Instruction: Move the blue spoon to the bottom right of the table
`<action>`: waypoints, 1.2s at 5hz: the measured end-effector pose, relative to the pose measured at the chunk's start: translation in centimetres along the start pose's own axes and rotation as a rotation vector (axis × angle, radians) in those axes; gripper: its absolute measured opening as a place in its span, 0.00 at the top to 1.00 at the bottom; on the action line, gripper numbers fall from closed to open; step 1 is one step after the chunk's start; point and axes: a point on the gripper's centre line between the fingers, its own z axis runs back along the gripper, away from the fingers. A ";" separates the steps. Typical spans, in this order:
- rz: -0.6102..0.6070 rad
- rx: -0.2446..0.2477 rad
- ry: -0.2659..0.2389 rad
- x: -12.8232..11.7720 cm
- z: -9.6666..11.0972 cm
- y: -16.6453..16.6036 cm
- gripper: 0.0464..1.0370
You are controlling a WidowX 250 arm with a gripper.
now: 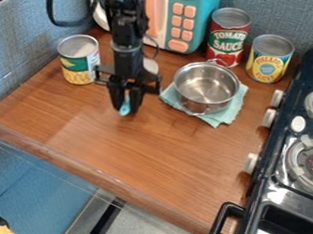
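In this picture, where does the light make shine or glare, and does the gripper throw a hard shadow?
Camera view: a pale, soft sheen on the front left of the wooden table; bright highlights on the metal pot and the stove's metal front; no hard-edged shadow stands out under the gripper.

Toy-kitchen setting, indicated by a stove [268,193] with burners [310,161]; left of the stove, a small metal pot [205,87], food cans [269,63] and a toy microwave [188,26] on a wooden desk [150,153].
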 end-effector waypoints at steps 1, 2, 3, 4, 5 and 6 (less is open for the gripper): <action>-0.002 -0.054 -0.050 -1.4 2.5 -1.0 0.72; -0.041 -0.100 -0.060 -3.7 3.5 -2.4 0.72; -0.113 -0.114 -0.043 -6.1 3.0 -5.1 0.72; -0.167 -0.127 -0.040 -8.0 2.5 -7.9 0.72; -0.212 -0.122 -0.043 -9.0 2.1 -9.7 0.72; -0.270 -0.125 -0.057 -9.8 2.0 -11.4 0.72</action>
